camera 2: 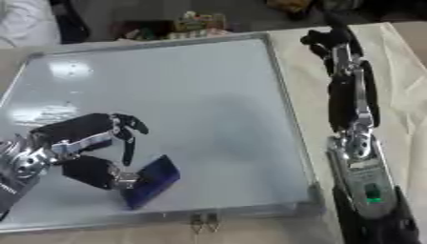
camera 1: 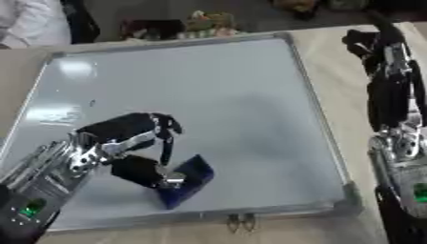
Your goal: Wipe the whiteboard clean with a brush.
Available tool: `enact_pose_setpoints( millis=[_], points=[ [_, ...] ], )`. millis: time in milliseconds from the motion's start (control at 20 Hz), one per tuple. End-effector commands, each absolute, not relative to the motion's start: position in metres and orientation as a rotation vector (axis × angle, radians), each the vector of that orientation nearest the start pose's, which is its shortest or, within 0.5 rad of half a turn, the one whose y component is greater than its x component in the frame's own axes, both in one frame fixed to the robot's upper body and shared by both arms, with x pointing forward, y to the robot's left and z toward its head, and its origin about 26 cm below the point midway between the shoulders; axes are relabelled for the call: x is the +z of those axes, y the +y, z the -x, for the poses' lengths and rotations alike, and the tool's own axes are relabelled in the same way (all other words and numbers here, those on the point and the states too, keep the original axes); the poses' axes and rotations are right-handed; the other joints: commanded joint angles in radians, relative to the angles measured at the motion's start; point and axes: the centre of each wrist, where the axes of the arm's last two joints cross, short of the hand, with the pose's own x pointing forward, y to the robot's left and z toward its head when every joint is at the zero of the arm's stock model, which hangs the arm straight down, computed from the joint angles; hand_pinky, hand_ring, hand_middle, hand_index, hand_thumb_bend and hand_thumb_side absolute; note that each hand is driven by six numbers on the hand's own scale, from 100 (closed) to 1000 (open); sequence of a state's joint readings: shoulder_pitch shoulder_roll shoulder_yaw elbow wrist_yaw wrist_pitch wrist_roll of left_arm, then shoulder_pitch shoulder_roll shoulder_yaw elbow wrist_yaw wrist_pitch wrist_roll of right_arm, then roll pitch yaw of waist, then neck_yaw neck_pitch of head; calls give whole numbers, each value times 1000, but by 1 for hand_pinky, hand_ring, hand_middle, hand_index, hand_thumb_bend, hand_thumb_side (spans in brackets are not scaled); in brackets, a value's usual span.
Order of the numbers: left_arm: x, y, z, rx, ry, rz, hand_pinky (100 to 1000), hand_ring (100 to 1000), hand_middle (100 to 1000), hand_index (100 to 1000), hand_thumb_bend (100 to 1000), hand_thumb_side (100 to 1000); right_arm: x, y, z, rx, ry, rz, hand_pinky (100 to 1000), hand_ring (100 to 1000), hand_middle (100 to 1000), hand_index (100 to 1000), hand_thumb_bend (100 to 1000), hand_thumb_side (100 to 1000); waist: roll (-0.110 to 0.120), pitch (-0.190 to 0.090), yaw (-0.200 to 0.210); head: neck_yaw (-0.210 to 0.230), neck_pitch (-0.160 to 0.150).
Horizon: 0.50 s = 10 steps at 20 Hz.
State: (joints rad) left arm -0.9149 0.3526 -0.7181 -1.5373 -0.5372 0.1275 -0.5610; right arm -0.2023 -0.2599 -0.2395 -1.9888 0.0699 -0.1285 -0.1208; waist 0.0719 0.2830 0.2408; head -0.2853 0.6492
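Note:
A whiteboard (camera 1: 208,95) with a metal frame lies flat on the table and fills most of the view. A dark blue brush (camera 1: 188,181) rests on its lower middle part. My left hand (camera 1: 137,147) comes in from the lower left, and its thumb is at the brush, with its fingers still open. My right hand (camera 2: 330,40) hovers off the board, beside its upper right corner, with its fingers curled and nothing in them. I see almost no marks on the board, only a tiny dark speck (camera 1: 92,102) at the left.
A beige table (camera 1: 333,62) shows to the right of the board. Small cluttered objects (camera 1: 204,24) stand behind the board's far edge. A metal clip (camera 1: 240,220) sticks out at the board's near edge.

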Motion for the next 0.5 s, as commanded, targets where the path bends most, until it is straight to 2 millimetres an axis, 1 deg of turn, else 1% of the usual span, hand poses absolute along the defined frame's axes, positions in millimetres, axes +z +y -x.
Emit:
enact_pose_setpoints(
  millis=[50,200,300,500],
  points=[
    [215,70,-358,-1969,-1646,-360,983,863,697,496,706,863,187,-323,-284,70,-2348,519,873,865,625,933,102,1000,0,-23,4,-6,7],
    [211,69,-358,-1961,-1645,-356,978,814,624,512,709,848,187,-323,-283,72,-2347,523,873,865,625,933,101,1000,3,-24,8,-9,8],
    [207,67,-357,-1950,-1653,-353,970,783,588,510,691,828,187,-324,-283,73,-2345,528,873,865,625,933,102,1000,6,-23,12,-15,10],
    [197,63,-359,-1933,-1668,-371,968,791,601,502,683,812,187,-324,-283,74,-2345,531,873,864,623,933,101,1000,7,-23,15,-17,11]
  ],
)
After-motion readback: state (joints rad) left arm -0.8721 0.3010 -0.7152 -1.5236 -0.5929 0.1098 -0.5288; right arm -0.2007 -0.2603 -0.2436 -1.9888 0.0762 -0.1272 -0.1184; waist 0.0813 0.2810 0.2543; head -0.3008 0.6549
